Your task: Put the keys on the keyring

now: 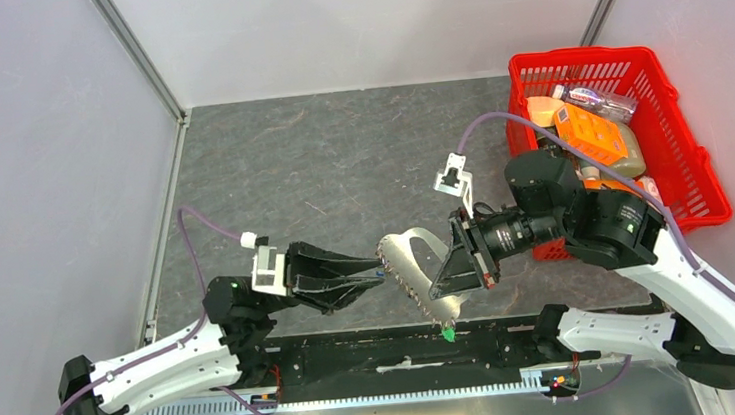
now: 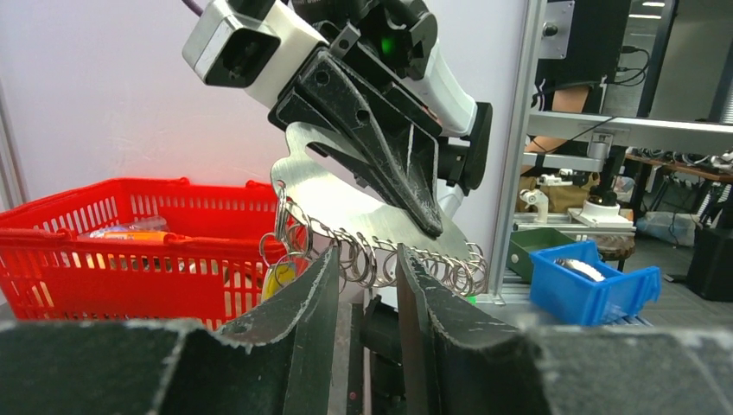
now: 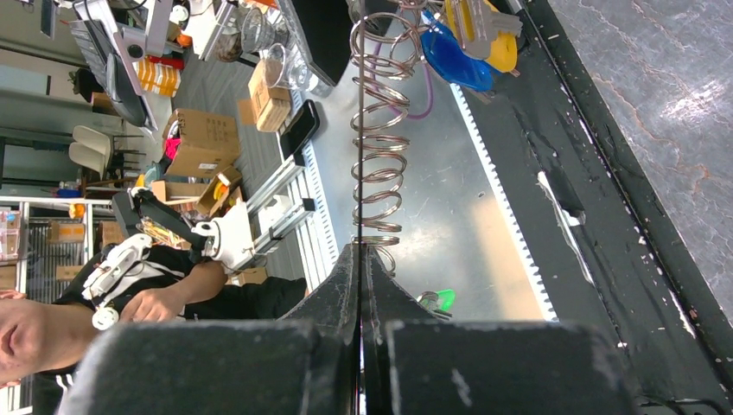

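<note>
Keyring (image 1: 408, 254) is hanging above counter (image 1: 319, 161), its flat silver plate being pinched edge-on btwn the closed fingers of right pincer (image 1: 442, 283) (image 3: 359, 251). A row of wire loops is running along the plate's edge, w/ green tag (image 1: 447, 335) dangling at the low end. Keys (image 3: 458, 60) w/ blue & yellow caps are hanging at the loops' end away from right pincer. Left pincer (image 1: 380, 277) (image 2: 367, 259) is hovering just beside the loops, jaws standing narrowly apart, gripping nothing. Red basket (image 1: 581, 51) is sitting at counter's far right.
</note>
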Robot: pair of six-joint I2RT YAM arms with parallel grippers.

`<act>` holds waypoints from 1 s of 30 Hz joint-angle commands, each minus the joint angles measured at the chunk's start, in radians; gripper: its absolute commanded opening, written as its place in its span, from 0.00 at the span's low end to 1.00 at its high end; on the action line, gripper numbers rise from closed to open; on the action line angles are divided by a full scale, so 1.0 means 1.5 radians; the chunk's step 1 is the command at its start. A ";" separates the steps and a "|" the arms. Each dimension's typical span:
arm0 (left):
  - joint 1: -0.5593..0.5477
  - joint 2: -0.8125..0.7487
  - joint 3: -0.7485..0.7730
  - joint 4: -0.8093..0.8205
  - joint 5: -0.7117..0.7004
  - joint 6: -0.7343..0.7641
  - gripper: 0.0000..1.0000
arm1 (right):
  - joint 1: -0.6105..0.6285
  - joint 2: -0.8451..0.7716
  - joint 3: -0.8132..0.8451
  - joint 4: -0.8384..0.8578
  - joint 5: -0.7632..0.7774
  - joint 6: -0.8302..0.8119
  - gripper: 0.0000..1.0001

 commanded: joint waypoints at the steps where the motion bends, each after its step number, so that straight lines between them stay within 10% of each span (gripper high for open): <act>1: -0.003 -0.025 0.026 0.017 0.006 -0.013 0.37 | -0.001 -0.016 0.001 0.035 -0.012 -0.010 0.00; 30: -0.003 0.019 0.050 0.069 0.064 -0.077 0.40 | -0.001 -0.017 -0.009 0.044 -0.005 -0.011 0.00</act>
